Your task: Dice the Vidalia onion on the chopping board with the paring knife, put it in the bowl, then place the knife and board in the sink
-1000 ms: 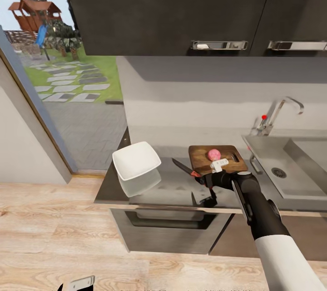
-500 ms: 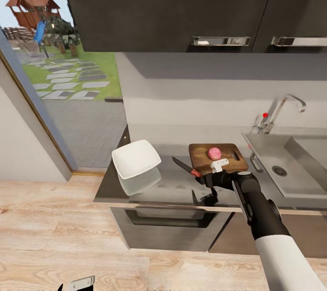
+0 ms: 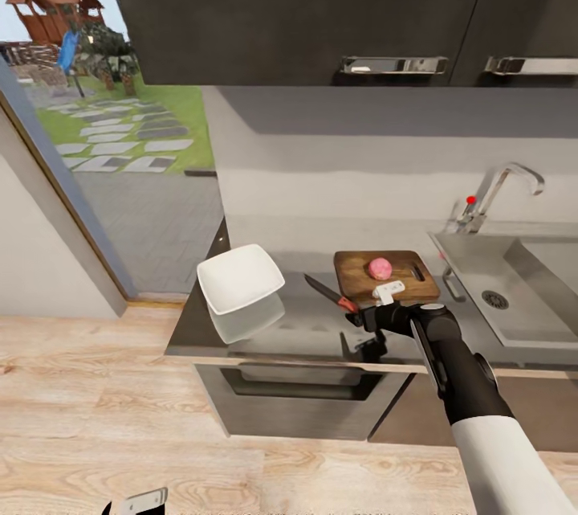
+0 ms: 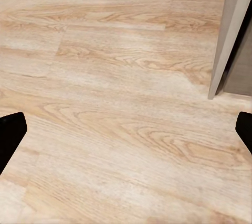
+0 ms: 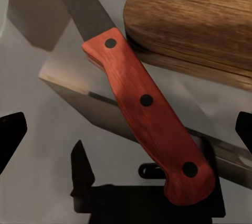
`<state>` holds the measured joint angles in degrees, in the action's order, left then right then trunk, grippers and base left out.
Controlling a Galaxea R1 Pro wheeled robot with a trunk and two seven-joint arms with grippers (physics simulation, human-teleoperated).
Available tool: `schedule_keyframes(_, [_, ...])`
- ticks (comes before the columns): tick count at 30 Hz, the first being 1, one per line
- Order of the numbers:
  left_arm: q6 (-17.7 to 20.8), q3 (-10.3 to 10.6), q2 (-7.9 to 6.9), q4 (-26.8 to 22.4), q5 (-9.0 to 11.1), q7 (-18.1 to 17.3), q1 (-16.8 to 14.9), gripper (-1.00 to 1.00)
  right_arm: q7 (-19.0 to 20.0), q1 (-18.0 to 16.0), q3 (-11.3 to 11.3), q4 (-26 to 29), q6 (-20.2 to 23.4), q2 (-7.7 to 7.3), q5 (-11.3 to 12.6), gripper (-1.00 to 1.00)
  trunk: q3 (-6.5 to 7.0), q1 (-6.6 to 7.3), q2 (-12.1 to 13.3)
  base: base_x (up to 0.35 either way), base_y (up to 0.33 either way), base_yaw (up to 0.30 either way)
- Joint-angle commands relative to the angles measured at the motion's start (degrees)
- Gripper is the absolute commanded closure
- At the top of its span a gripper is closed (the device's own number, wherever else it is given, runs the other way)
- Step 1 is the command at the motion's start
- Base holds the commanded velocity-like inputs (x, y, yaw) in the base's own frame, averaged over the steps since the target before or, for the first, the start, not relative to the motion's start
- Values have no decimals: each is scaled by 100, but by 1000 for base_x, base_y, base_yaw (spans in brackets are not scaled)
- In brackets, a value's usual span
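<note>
Grey, glossy countertop [image 3: 273, 326] runs under dark wall cabinets toward the sink [image 3: 514, 290], and the chopping board [image 3: 385, 275] makes the handiest landmark on it. On the board's top sits the Vidalia onion [image 3: 380, 267], whole and pink, so the first step looks done: the bulb is out of the basin, but no dicing has begun. Just off the board's near-left corner lies the paring knife [image 5: 147, 114], red handle toward the robot, blade pointing away to the left. Over that handle hovers the right gripper [image 3: 371, 312]; in the right wrist view its fingertips stand wide at the frame edges with nothing between them but the handle below, so it is spread and has no hold yet. Left of the board, past the knife, the white bowl [image 3: 239, 280] waits empty. The left gripper [image 4: 126, 129] hangs low over wooden floor [image 4: 115, 77], fingers spread, holding nothing. Cutting, transfer and both sink placements remain. Nothing blocks the knife, though the handle lies close against the board's edge.
</note>
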<state>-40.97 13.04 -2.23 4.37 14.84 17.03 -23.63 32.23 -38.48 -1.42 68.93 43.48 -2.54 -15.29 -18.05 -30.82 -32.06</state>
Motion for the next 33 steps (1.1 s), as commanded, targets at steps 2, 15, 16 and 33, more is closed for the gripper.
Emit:
schedule_keyframes(2, [-26, 50, 3, 17, 22, 18, -9, -100, 55, -4, -12, 6, 12, 0, -61, -100, -20, -2, -9, 0, 0, 0])
schedule_keyframes(15, [-26, 50, 2, 14, 28, 22, -9, -100, 55, -7, -16, 6, 11, -1, -57, -100, -34, -2, -9, 0, 0, 0])
schedule_keyframes(16, [-26, 50, 4, 13, 28, 21, -9, -100, 57, -6, -15, 6, 11, -1, -55, -100, -34, -2, -9, 0, 0, 0])
schedule_keyframes(33, [-18, 50, 63, 20, 28, 20, -7, -100, 64, -4, -25, 6, 11, -8, -60, -100, -34, -2, -9, 0, 0, 0])
